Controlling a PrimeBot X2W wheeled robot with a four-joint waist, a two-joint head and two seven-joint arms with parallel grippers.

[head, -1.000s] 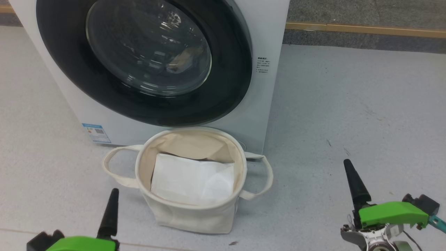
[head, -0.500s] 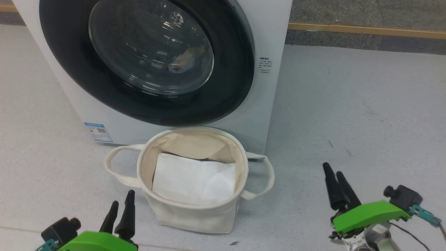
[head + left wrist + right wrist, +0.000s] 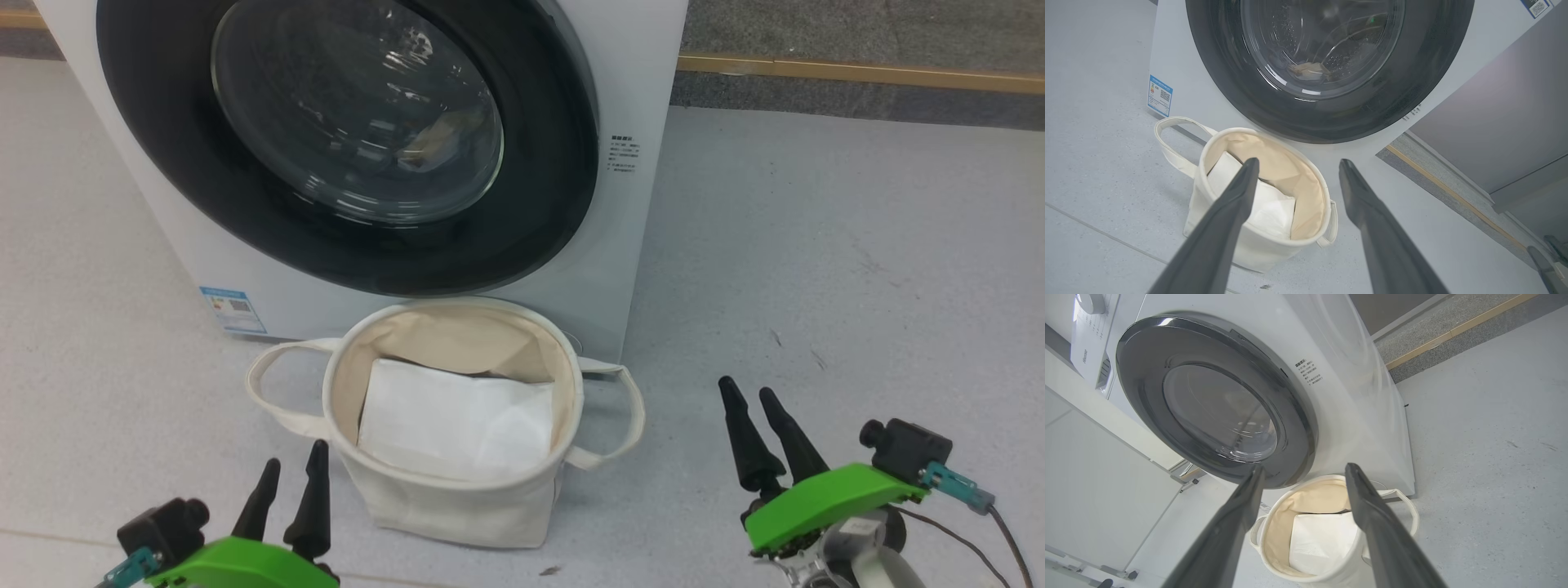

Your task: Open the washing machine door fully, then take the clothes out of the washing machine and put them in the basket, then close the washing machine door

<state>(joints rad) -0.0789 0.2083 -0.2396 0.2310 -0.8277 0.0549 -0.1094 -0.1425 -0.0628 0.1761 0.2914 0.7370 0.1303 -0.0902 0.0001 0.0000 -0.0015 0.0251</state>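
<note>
Two grippers hang low over a pale grey speckled floor (image 3: 816, 245), the left gripper (image 3: 292, 457) and the right gripper (image 3: 744, 389), each with its dark fingers apart and nothing between them. Between the two, on the floor, stands the basket (image 3: 326, 392), touching or just short of the washing machine (image 3: 637, 204), with a flat white sheet (image 3: 457, 420) lying inside it. The washing machine door (image 3: 163, 163) sits shut against the white front, and through its domed glass a bit of cream-beige cloth from the clothes (image 3: 1308, 70) shows low in the drum. A blue sticker (image 3: 233, 310) marks the machine's lower corner. Behind the machine a thin yellow strip (image 3: 857, 69) runs along a darker grey band of flooring. A faint seam crosses the floor near the left gripper.
</note>
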